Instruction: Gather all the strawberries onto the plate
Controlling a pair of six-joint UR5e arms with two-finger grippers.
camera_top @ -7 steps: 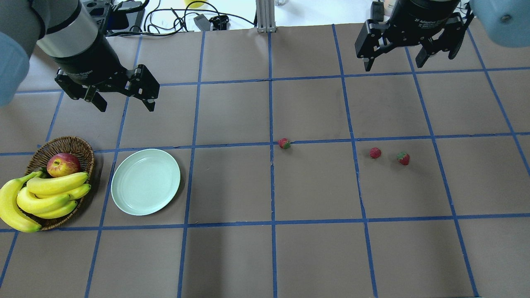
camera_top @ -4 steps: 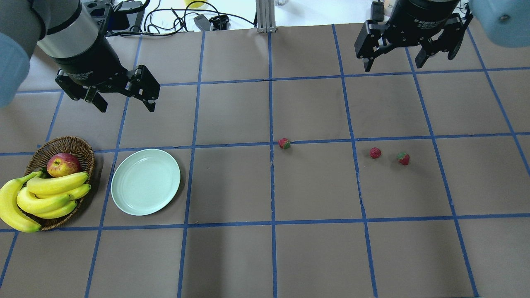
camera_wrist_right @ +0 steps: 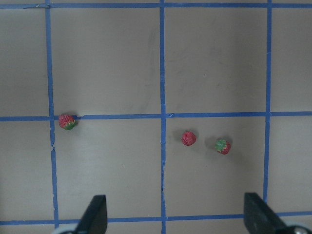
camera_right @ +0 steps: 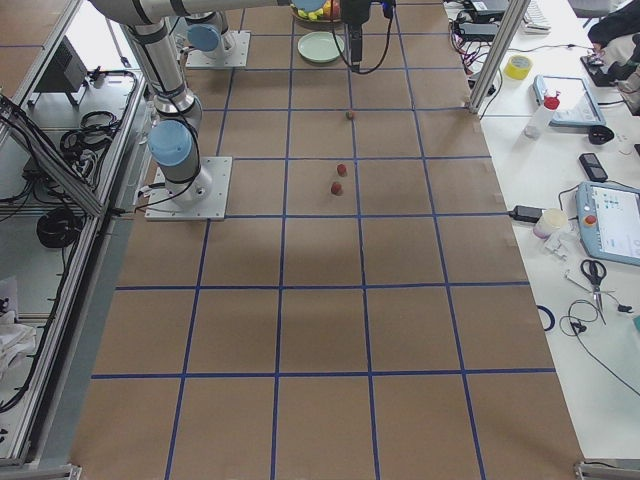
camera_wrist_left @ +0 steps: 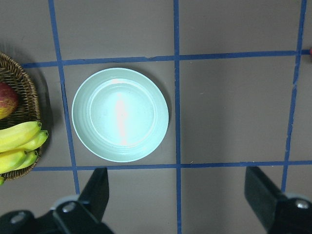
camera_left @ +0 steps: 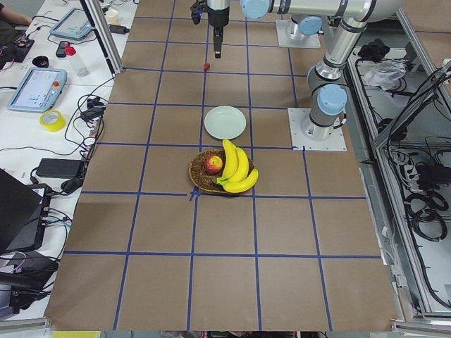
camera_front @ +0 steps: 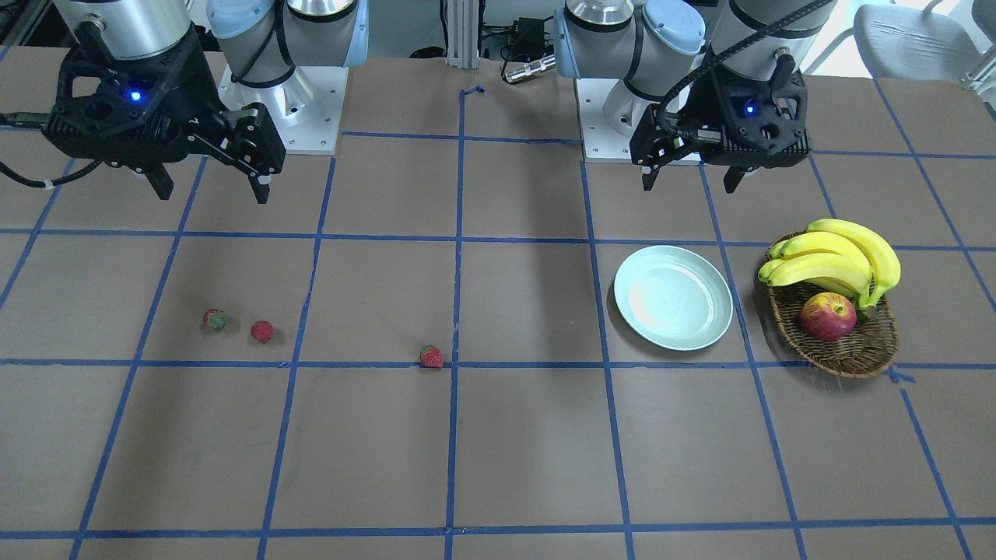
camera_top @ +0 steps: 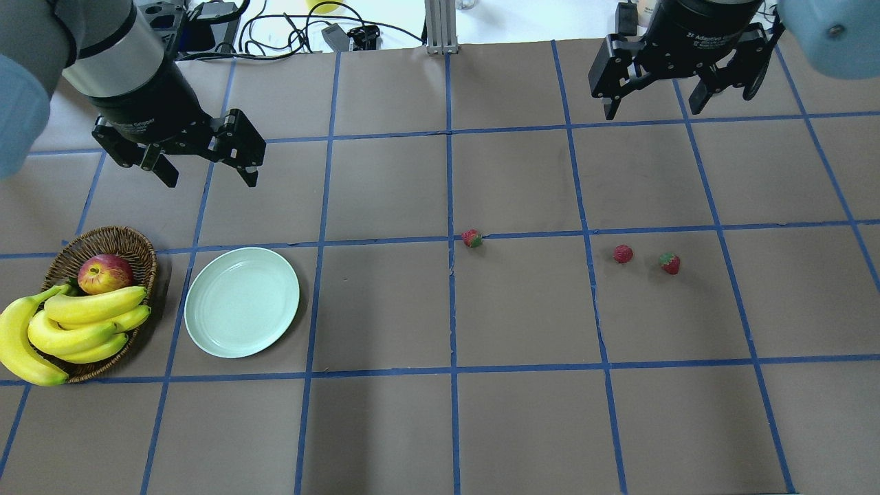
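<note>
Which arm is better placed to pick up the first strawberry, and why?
Right: the right end effector, open, hangs over the side where the strawberries lie; the left end effector hangs by the plate.

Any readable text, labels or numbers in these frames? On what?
"2F Adaptive", rest cut off: white print on the body of the right gripper, overhead view.
"Gripper", start hidden: white print on the body of the left gripper, overhead view.
Screen of the tablet on the side bench: too small to read.
No other text shows.
</note>
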